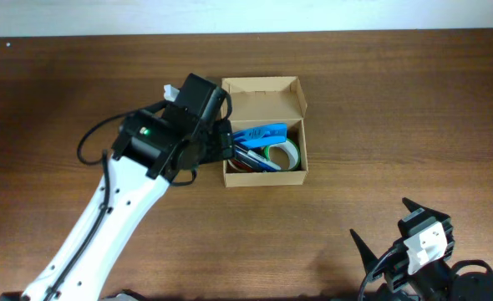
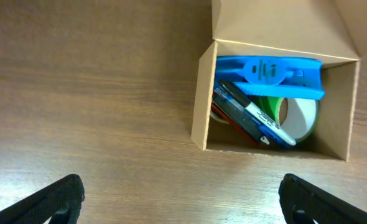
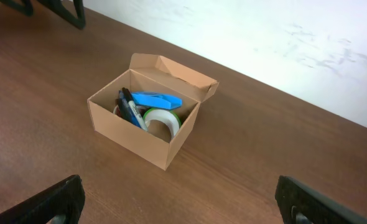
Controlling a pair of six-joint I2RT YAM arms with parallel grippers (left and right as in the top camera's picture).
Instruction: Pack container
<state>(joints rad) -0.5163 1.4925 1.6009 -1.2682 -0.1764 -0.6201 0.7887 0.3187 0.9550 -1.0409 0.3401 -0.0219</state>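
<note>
Wooden tabletop; container mid-frame looks packed, lid up. Left hand, right hand spread, empty, so shutting it next, I'd guess.

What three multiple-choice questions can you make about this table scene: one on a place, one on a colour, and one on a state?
1. Where is the roll of tape?
A. inside the box
B. outside, left of the box
C. outside, behind the box

2. What colour is the plastic piece that lies on top of the other things in the box?
A. red
B. blue
C. yellow

3. How is the lid of the box?
A. shut flat over the box
B. open, folded back at the far side
C. torn off and lying apart

Answers:
1. A, because the roll stands between the box walls in all three views.
2. B, because the piece is bright blue in every view.
3. B, because the inside of the box shows and the lid stands up behind it.
</note>
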